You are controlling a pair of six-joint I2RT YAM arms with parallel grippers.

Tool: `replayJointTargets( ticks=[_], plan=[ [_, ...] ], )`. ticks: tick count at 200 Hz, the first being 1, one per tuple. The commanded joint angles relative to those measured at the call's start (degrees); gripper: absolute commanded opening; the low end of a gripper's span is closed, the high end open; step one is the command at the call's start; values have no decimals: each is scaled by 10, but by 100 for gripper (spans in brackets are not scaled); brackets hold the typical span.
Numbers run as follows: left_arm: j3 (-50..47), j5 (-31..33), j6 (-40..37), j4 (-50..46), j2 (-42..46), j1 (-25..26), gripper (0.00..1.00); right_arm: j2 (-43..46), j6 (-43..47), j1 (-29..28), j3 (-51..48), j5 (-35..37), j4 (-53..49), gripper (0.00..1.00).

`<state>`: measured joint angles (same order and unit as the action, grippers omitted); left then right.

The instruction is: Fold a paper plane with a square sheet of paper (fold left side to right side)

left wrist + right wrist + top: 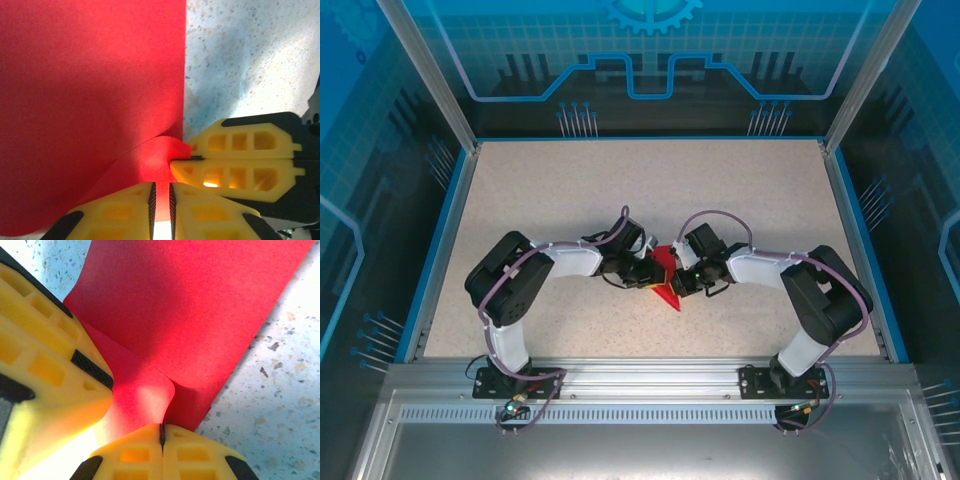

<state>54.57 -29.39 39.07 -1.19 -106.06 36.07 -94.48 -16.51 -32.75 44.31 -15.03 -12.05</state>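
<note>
The red sheet of paper (666, 287) lies mid-table between both arms, partly folded, with a point toward the near edge. In the left wrist view the red sheet of paper (90, 100) curls up into a raised flap. My left gripper (161, 200) stands narrowly open, and nothing is held in the slim gap between its pads. My right gripper (161, 432) is shut on the flap's curled edge of the sheet (200, 305). The two grippers (648, 272) (682, 280) nearly touch, with the right fingers (240, 172) just beside the left ones. The grippers' yellow fingers show.
The speckled beige table (620, 180) has a blue raised rim (650, 139) and transparent blue walls around it. Free tabletop lies behind and to both sides of the arms. A metal rail (640, 375) runs along the near edge.
</note>
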Motion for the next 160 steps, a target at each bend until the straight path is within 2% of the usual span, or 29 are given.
replayJointTargets(
  ticks=[1,109,132,160],
  plan=[
    [-5,16,-10,-25,-7,3,18,-31,5,-13,-12,33,-49,0],
    [-50,45,-9,-24,-6,3,17,-27,3,-8,-4,15,-43,2],
    [-57,49,-9,-23,-8,3,17,-11,1,2,9,-9,-43,7],
    [-60,53,-11,-24,-12,3,17,39,-2,21,22,-22,-61,23]
  ],
)
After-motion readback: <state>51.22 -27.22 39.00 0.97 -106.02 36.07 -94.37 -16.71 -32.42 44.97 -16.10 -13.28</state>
